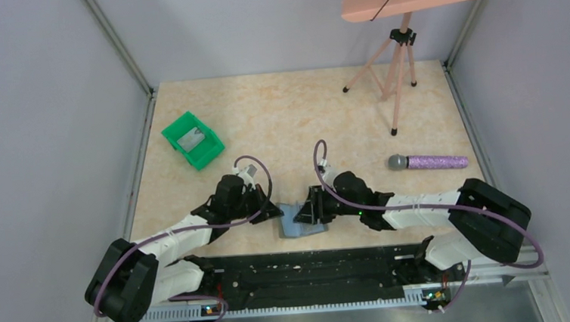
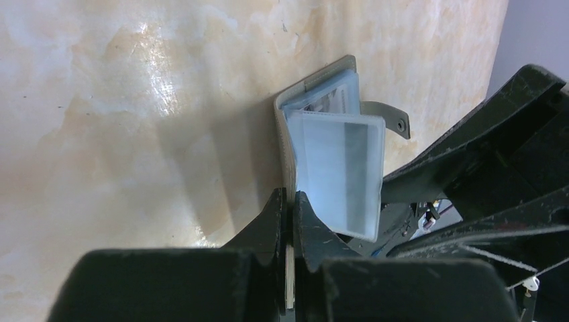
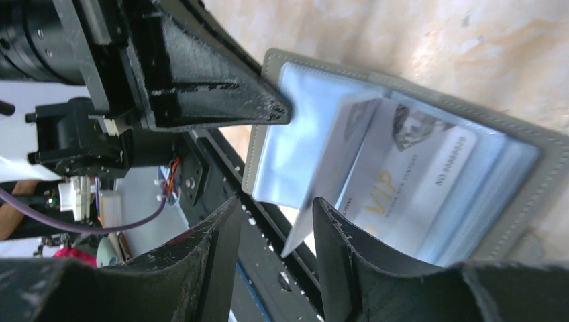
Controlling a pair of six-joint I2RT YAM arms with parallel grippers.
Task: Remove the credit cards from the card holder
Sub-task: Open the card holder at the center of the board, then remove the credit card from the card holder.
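The grey card holder (image 1: 304, 224) lies open at the middle of the bench's near edge, its cover rim pinched tight by the left gripper (image 2: 289, 213), while the right gripper (image 3: 274, 248) stands narrowly parted astride a lifted clear sleeve (image 3: 327, 176) beside a VIP card (image 3: 409, 168).

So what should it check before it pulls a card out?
1. The holder is open: ok.
2. The left fingers clamp the holder's cover edge: ok.
3. The right fingers straddle a raised leaf: ok.
4. The right fingers closed on it: not ok, a gap shows.
5. That leaf is a card, not an empty sleeve: cannot tell.
6. VIP card out: not ok, it sits in its sleeve.
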